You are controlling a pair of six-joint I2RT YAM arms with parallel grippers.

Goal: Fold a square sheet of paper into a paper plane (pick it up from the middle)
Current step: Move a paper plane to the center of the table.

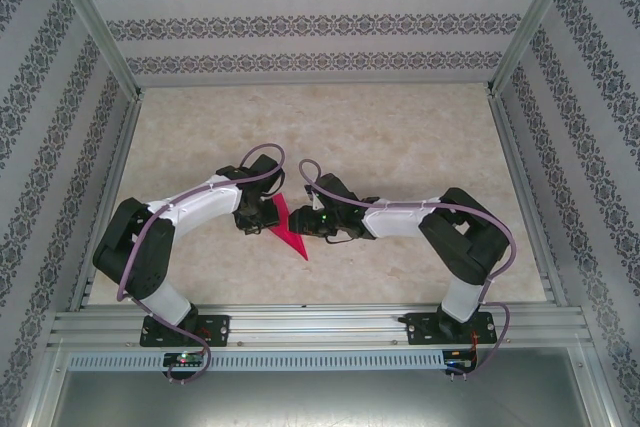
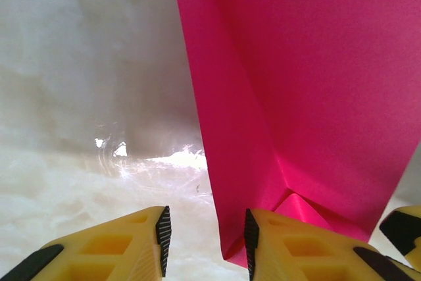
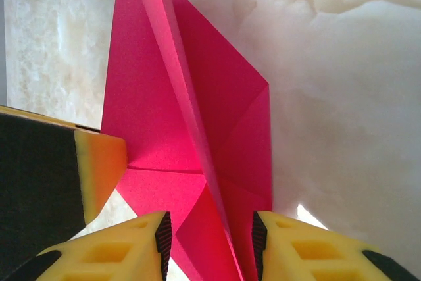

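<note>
The magenta-pink sheet of paper (image 1: 290, 232) lies on the table between the two grippers, folded into a narrow pointed shape with its tip toward the near edge. My left gripper (image 1: 258, 215) is at its left side. In the left wrist view the left gripper (image 2: 207, 231) is open, and the paper (image 2: 309, 97) has its near corner against the inner pad of the right-hand finger (image 2: 250, 231). My right gripper (image 1: 306, 223) is at the paper's right side. The right gripper (image 3: 209, 228) is open, with a raised fold of the paper (image 3: 164, 129) standing between its fingers.
The beige marbled table (image 1: 400, 137) stretches bare behind the arms. Aluminium rails (image 1: 300, 325) run along the near edge and patterned walls enclose the sides. A finger of the left gripper (image 3: 99, 162) sits close at the left of the right wrist view.
</note>
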